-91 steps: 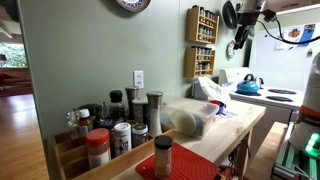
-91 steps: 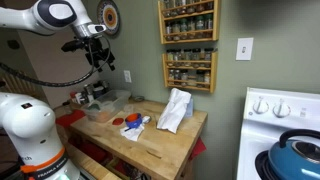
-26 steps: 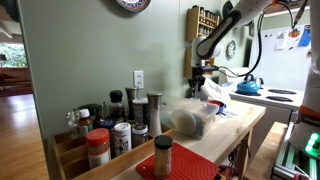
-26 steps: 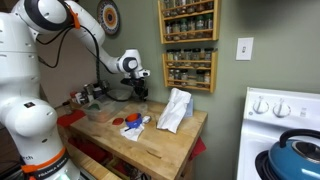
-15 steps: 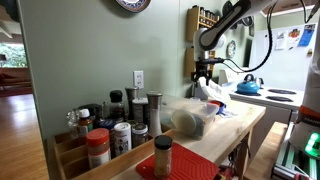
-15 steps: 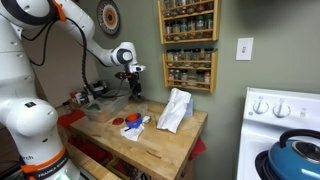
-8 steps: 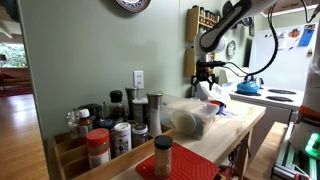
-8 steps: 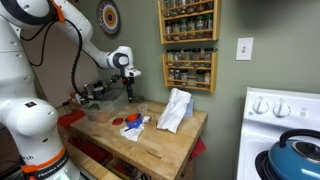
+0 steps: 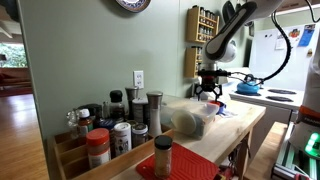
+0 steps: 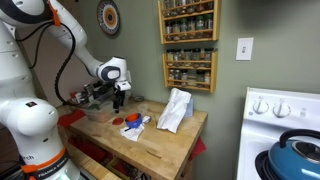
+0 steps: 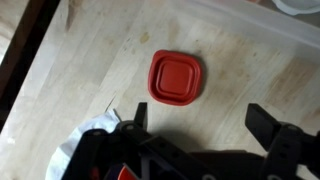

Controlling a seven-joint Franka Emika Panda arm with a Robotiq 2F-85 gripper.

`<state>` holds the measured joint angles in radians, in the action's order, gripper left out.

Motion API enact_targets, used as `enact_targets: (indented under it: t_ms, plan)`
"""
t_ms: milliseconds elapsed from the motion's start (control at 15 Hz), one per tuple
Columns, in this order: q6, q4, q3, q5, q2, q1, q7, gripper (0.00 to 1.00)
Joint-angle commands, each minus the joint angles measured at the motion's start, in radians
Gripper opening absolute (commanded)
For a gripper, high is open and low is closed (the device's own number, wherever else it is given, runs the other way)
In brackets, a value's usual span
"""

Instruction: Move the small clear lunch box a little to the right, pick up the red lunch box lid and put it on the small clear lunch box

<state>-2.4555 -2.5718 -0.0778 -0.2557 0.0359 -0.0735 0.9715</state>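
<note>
The kitchen has a green wall with spice racks [image 10: 188, 40] and a stove at one side. The wooden surface [image 10: 165, 140] in the middle carries the task's things.

Over the last few seconds the arm has swung down from high near the wall clock. In the last half second it has sunk lower and drifted toward the end of the surface where the small clear lunch box [image 10: 100, 110] sits. The claw [image 10: 118, 96] now hangs low, just above that end.

In the wrist view the claw [image 11: 200, 116] is spread wide and holds nothing, with its two fingers either side of bare wood. The red lunch box lid [image 11: 176, 77] lies flat on the surface just ahead of them. A clear plastic wall, probably the lunch box [image 11: 240, 25], crosses the top of that view just beyond the lid. In an exterior view the lid [image 10: 131, 119] rests beside the box, not on it.

The descent looks like the end of the approach. Neither thing is gripped yet, so both steps appear still to be done. It cannot be told whether the claw is heading for the box or the lid.
</note>
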Motion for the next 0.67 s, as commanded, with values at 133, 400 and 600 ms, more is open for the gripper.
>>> enact_targets:
  t_ms: [133,400,600]
  plan:
    - [-0.183,-0.139,-0.025,-0.221,0.022,-0.031,-0.062,1.0]
    - [-0.187,-0.157,-0.037,-0.258,-0.005,-0.04,-0.066,1.0]
    - [-0.196,-0.149,-0.04,-0.327,-0.028,-0.047,-0.063,1.0]
